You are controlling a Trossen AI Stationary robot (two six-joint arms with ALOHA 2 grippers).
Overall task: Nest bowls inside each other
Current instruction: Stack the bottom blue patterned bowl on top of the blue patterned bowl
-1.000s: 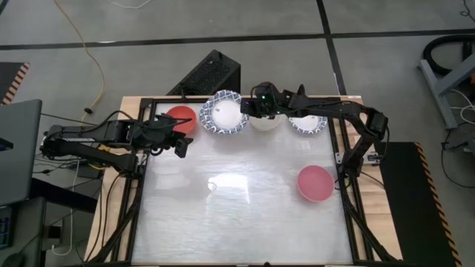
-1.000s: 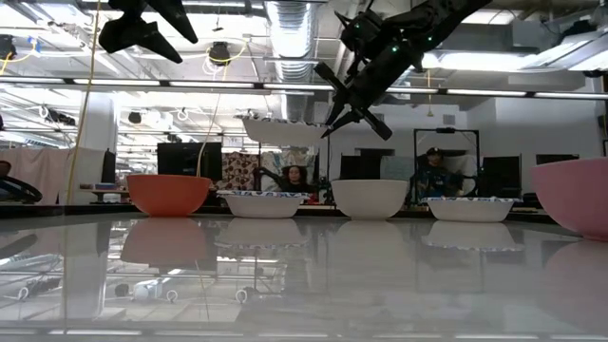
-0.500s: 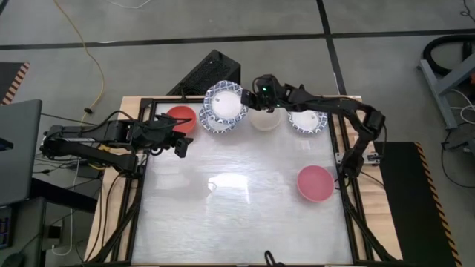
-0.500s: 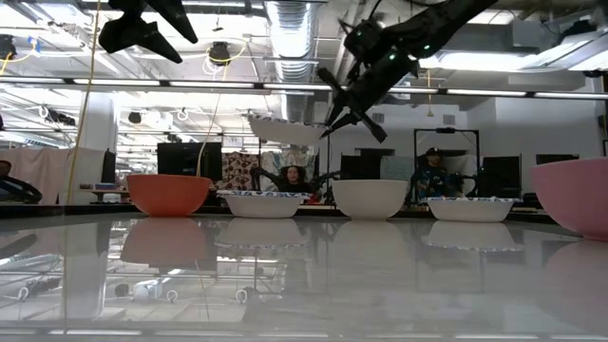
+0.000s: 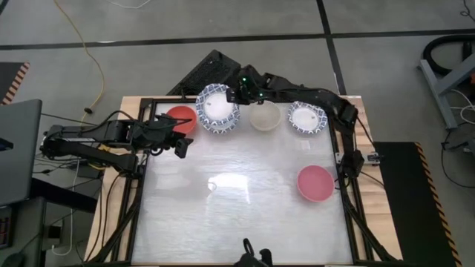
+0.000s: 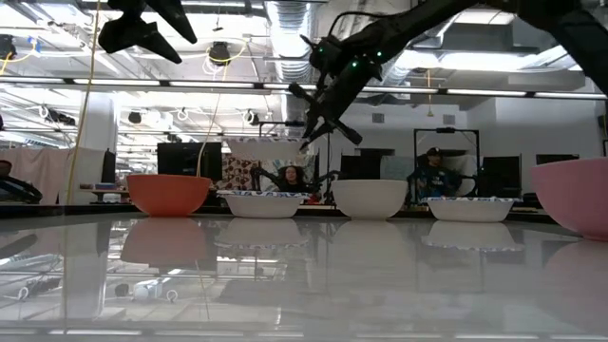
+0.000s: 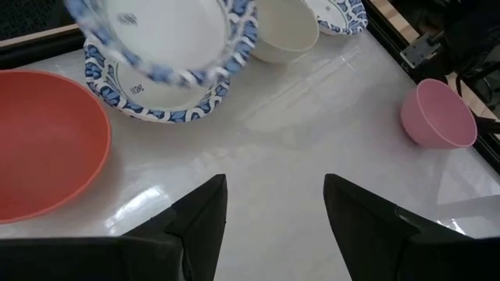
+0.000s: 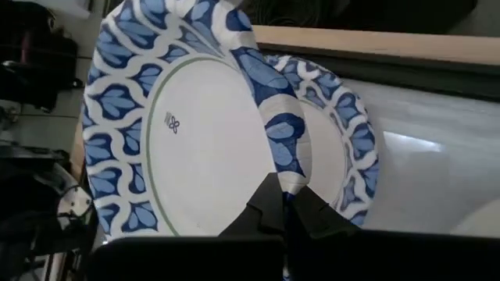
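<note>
From above: five bowls along the far edge, with the right gripper [image 5: 236,95] pinching one blue-rimmed bowl [image 5: 214,105] by its rim over another [image 5: 220,123]. Level view: the held bowl hangs mouth-up (nearly level). Left gripper [image 7: 273,204] waits, fingers apart.

Lighting bright and even, from overhead ceiling strip lights [image 6: 285,85] seen in the low view; the glossy table [image 5: 245,193] throws a soft white glare patch in the high view and mirrors the bowls and room in the low view. Shadows faint. Motion blur on the lifted blue-rimmed bowl [image 7: 160,35] in the left wrist view; the room behind in the low view is soft.
</note>
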